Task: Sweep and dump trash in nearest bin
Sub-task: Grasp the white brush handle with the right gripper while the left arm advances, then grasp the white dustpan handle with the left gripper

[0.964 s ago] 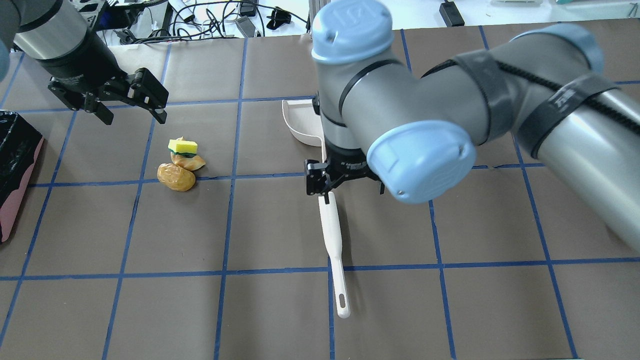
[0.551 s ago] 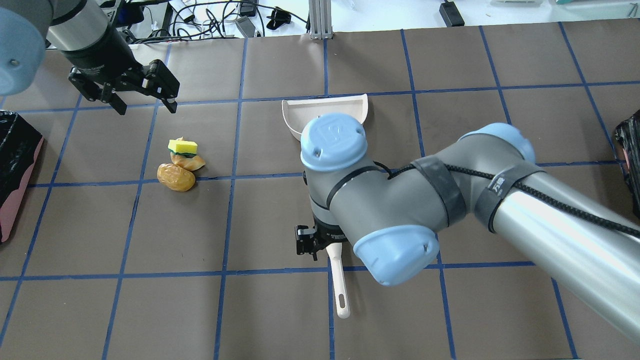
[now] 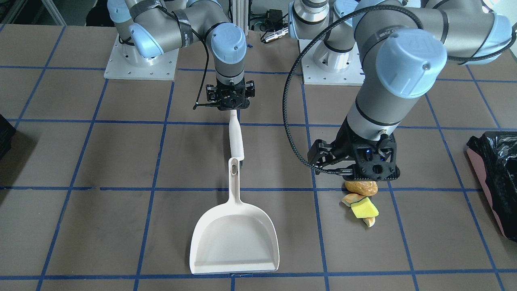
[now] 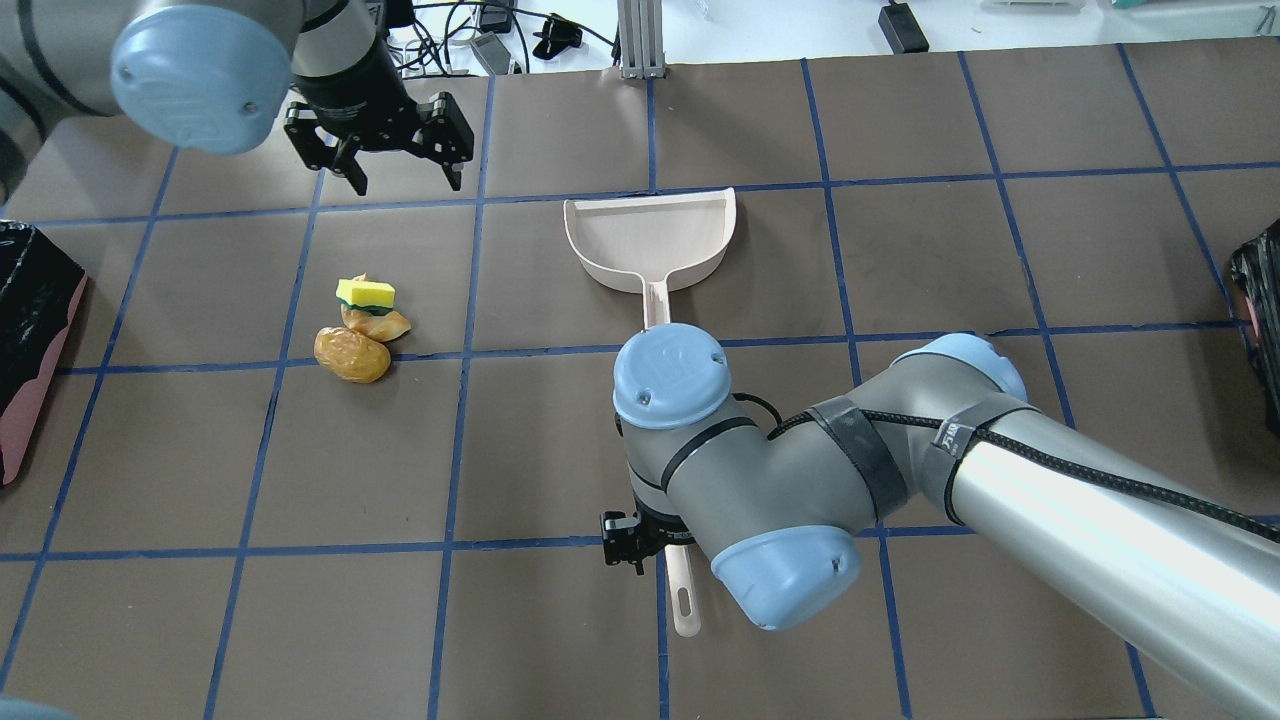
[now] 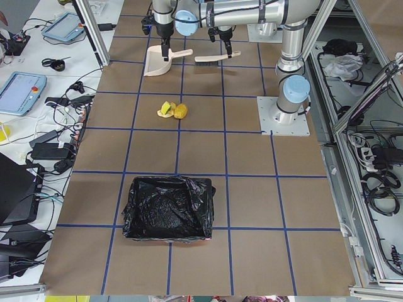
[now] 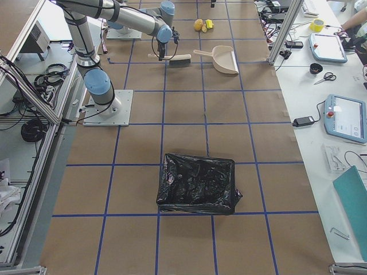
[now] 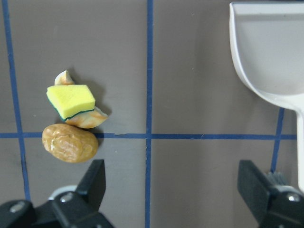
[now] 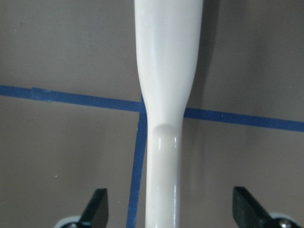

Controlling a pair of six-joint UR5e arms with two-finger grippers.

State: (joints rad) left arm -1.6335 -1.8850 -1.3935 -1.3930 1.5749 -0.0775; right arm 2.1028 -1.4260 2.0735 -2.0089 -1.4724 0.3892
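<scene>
1. Progress check: basically at the start, I'd say. The trash (image 4: 360, 325) (brown roll-looking lump, yellow sponge piece with a green side, a few pale orange bits) sits in one small pile on the table (image 4: 900, 250), with nothing swept yet.
2. The dustpan (image 4: 650, 235) is empty and lying flat, well apart from the pile. Nobody's holding it.
3. The brush (image 3: 236, 137) lies on the table in line with the dustpan handle. The right gripper (image 8: 172, 206) is right over its white handle. In the wrist view the fingers are spread wide on either side of the handle and not pinching it, so I'd call this lining up for the grab.
4. The left gripper (image 4: 405, 178) hangs in the air past the pile, jaws apart, nothing in it. Its wrist cam looks down on both the pile and the dustpan.
5. The bin (image 4: 30, 330), pink sides with a crinkly black bag, is at the table end on the robot's left, on the pile's side. Another black-bagged one shows at the opposite end.
6. What's left: grab both tools, sweep, carry, dump. So pretty much everything.
7. Writing: a strap on the right arm has tiny white print, too small to read. Nothing else legible.
</scene>
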